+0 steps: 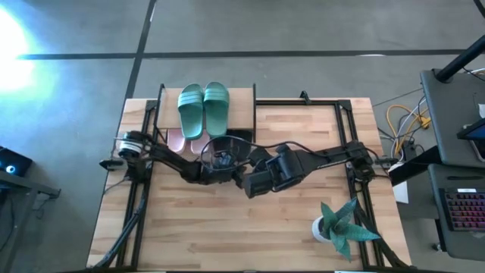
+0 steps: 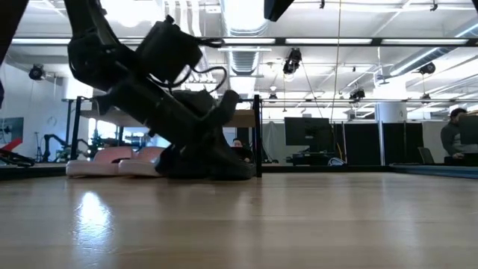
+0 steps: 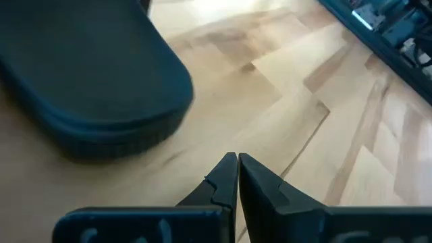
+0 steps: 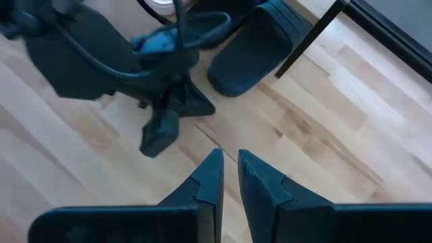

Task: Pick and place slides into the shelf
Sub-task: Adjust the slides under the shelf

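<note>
The green pair (image 1: 203, 108) lies on the shelf's wooden top board (image 1: 241, 106). The pale pink pair (image 1: 185, 141) rests soles down under the shelf, also seen in the low view (image 2: 112, 160). One black slide (image 3: 88, 81) lies flat on the table just ahead of my left gripper (image 3: 237, 163), which is shut and touches nothing. My right gripper (image 4: 229, 160), shut, hovers over bare table near the left gripper (image 4: 162, 131). A black slide (image 4: 260, 47) lies beyond it by the shelf's black leg (image 4: 310, 40). The second black slide cannot be told apart.
A potted green spiky plant (image 1: 341, 224) stands near the table's near right corner. Black side rails (image 1: 350, 129) run along the tabletop. Both arms cross at the table's middle, with a cable loop (image 1: 227, 144) over them. Bare wood lies toward the near edge.
</note>
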